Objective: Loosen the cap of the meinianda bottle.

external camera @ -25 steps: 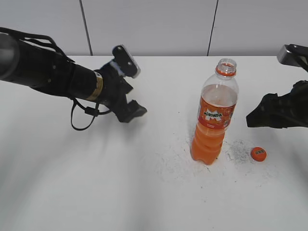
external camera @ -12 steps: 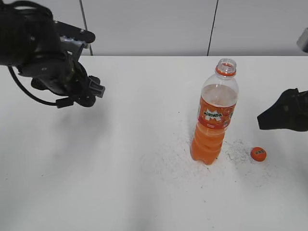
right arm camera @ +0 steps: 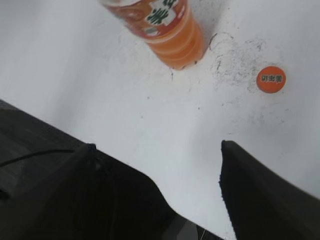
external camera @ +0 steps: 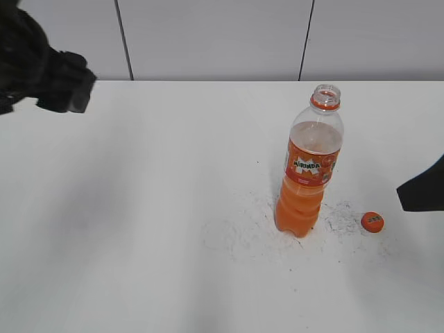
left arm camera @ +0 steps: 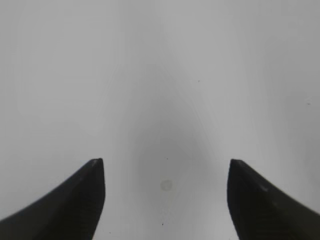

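Observation:
The meinianda bottle (external camera: 309,170) stands upright on the white table, right of centre, with its mouth open and no cap on it. Its lower part shows in the right wrist view (right arm camera: 165,27). The orange cap (external camera: 372,222) lies flat on the table just right of the bottle and also shows in the right wrist view (right arm camera: 271,79). My left gripper (left arm camera: 165,165) is open and empty over bare table at the far left edge (external camera: 59,87). My right gripper (right arm camera: 157,150) is open and empty, at the right edge (external camera: 423,191), back from the cap.
The white table (external camera: 173,208) has grey scuff marks around the bottle's base (external camera: 243,225). A pale wall with dark vertical seams (external camera: 123,38) stands behind the table's far edge.
My left arm has drawn back to the upper left, away from the bottle. My right arm has drawn back to the right, almost out of the exterior view. Bottle and cap have not moved.

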`<act>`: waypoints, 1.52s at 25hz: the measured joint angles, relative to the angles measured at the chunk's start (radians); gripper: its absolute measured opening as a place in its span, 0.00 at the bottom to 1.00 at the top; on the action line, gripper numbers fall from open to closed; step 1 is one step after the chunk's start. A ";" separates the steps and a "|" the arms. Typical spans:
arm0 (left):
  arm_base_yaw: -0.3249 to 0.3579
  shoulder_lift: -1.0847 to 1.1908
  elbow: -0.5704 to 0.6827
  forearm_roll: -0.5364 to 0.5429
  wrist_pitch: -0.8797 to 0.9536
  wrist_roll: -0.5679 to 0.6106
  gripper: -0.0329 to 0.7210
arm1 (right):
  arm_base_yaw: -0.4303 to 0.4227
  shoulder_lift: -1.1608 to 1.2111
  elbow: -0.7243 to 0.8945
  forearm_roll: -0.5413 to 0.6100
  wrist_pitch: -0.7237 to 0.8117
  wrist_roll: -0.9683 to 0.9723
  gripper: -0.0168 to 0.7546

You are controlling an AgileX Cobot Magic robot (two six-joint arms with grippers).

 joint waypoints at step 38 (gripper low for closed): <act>-0.006 -1.217 0.584 -0.301 0.170 0.349 0.76 | 0.000 -0.898 0.271 -0.401 0.183 0.283 0.75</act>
